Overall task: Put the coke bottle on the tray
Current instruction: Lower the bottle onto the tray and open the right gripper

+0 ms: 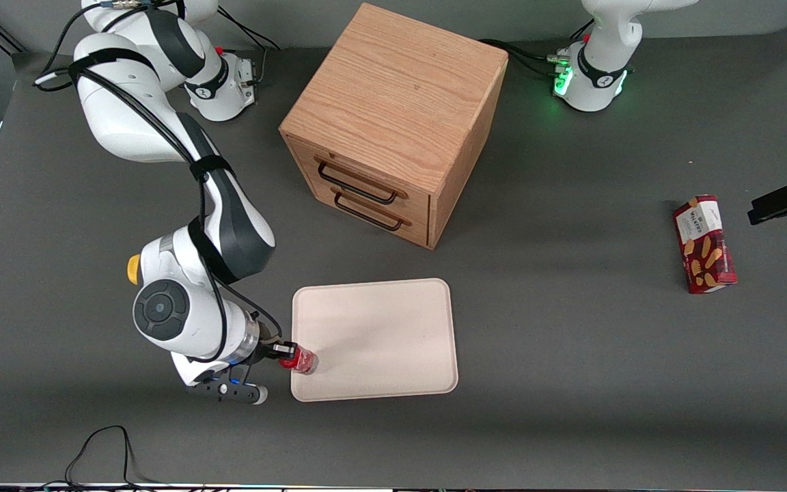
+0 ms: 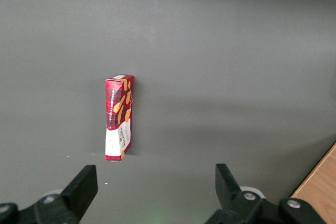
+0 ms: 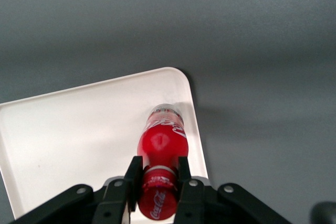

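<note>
The small red coke bottle (image 1: 300,359) with a red cap is held at its neck by my right gripper (image 1: 285,351), whose fingers are shut on it. In the right wrist view the bottle (image 3: 161,145) hangs over the cream-white tray (image 3: 79,129), its clear base close to the tray's rim; I cannot tell whether it touches the tray. In the front view the tray (image 1: 380,342) lies flat on the grey table, and the gripper holds the bottle at the tray's edge toward the working arm's end, near the corner closest to the camera.
A wooden two-drawer cabinet (image 1: 393,123) stands farther from the camera than the tray. A red biscuit box (image 1: 704,244) lies toward the parked arm's end of the table and also shows in the left wrist view (image 2: 119,117). A black cable (image 1: 103,451) lies near the front edge.
</note>
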`<state>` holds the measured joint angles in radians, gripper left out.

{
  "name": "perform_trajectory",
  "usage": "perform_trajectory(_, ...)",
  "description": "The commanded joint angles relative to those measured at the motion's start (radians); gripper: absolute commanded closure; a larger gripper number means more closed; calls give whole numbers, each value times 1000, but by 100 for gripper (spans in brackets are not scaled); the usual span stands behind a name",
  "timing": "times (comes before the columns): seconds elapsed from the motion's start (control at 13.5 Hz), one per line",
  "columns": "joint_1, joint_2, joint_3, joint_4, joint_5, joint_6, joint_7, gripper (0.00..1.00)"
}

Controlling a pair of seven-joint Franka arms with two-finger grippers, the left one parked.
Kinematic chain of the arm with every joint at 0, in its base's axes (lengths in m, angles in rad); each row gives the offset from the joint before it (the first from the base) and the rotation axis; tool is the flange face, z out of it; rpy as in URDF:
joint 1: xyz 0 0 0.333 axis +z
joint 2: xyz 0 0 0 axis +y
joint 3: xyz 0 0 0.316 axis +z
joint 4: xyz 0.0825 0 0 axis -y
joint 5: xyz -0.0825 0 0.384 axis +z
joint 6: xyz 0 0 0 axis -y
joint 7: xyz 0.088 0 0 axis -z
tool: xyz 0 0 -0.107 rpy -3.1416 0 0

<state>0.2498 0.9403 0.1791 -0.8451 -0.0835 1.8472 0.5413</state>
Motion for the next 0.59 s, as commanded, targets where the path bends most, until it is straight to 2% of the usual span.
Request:
perform_trajectory(0.0,8,38,3,54,-12,17,31,100)
perform_trajectory(0.52,9,55,-3,46,-18,44,29,100)
